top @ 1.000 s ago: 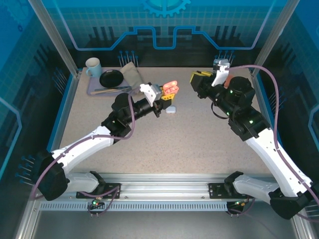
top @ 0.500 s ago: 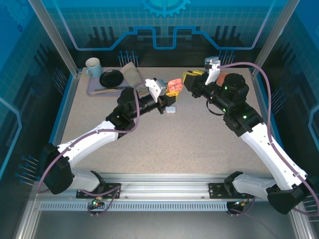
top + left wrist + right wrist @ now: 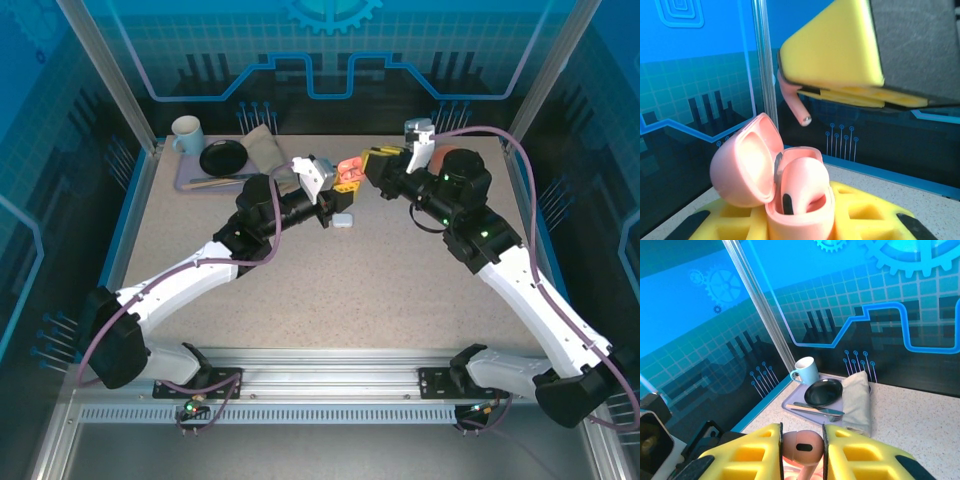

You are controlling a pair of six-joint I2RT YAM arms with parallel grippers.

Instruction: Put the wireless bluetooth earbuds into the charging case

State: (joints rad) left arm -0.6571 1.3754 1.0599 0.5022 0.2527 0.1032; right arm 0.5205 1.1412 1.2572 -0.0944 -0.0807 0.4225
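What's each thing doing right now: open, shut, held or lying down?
Salmon-pink plastic charging case: open, held by left gripper.
Salmon-pink earbud: pinched in right gripper, above the case.
Second salmon-pink earbud: seated in the case.
Small pale case: shut, lying on the table.
Pale blue mug: upright.

Top: high at the near side, looking down on the whole table (image 3: 400, 290). Left wrist: close on the case (image 3: 800, 200). Right wrist: faces far-left; both wrist views share the earbud (image 3: 801, 447).
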